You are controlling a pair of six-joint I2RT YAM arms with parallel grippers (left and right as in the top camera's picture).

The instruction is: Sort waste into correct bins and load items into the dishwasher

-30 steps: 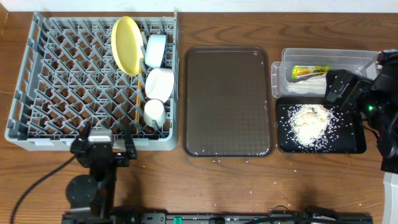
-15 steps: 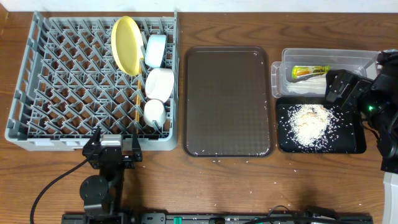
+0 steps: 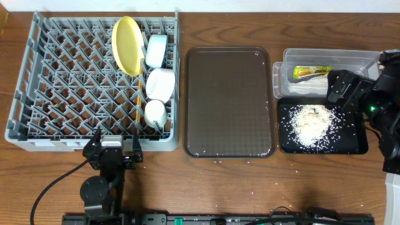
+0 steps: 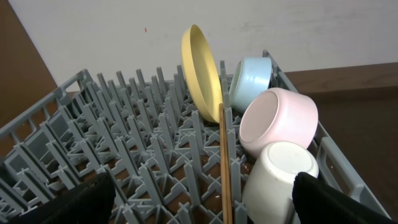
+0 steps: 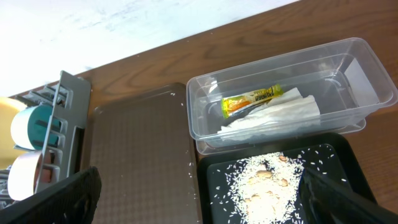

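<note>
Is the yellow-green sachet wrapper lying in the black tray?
No, the sachet wrapper lies in the clear tub with the white napkin; the black tray holds rice scraps.

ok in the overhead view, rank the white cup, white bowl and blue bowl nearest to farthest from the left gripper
1. small white cup, near edge of the rack, by the left gripper
2. white bowl, just behind it
3. light-blue bowl, farther back

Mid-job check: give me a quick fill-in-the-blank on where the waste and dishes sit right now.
1. The sachet wrapper and the napkin lie in the ____ tub.
2. The rice scraps are heaped on the ____ tray.
3. In the dish rack, the ____ plate stands on edge.
Missing words: clear; black; yellow.
</note>
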